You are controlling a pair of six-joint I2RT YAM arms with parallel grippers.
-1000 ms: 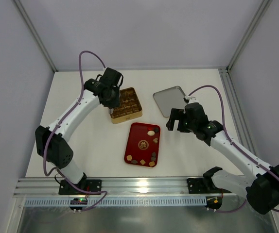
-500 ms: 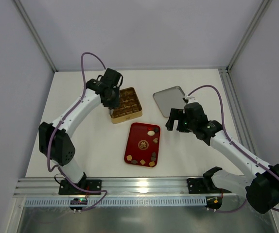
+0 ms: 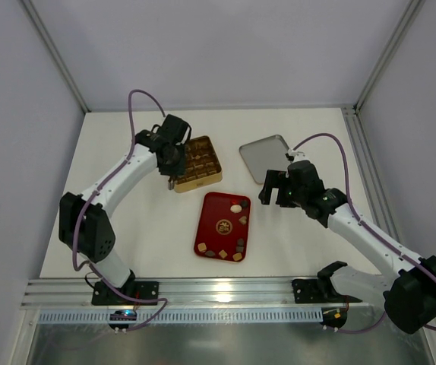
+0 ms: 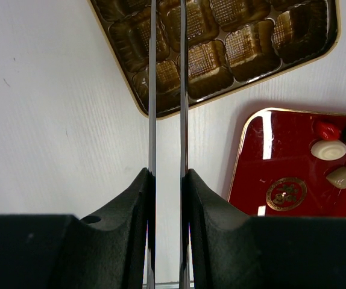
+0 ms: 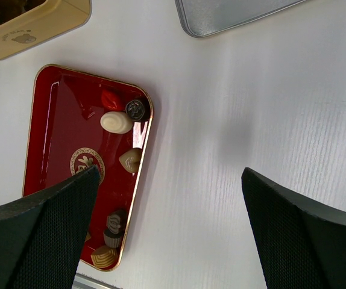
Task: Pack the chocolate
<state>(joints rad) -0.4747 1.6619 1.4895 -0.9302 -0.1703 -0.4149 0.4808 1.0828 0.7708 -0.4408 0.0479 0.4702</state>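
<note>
Several chocolate pieces lie on the red tray: a cream oval, a tan heart, a dark round one and darker ones near the tray's front end. My left gripper hangs over the near left corner of the gold box. Its two thin blades stand a narrow gap apart with nothing between them where they show. Their tips are cut off by the top edge of the left wrist view. My right gripper hovers wide open and empty over bare table, right of the tray.
The box's grid compartments that show in the left wrist view look empty. A silver lid lies at the back right, behind my right gripper. White walls and a metal rail bound the table.
My left gripper has come down a little over the box's near left corner. The right arm has hardly moved.
</note>
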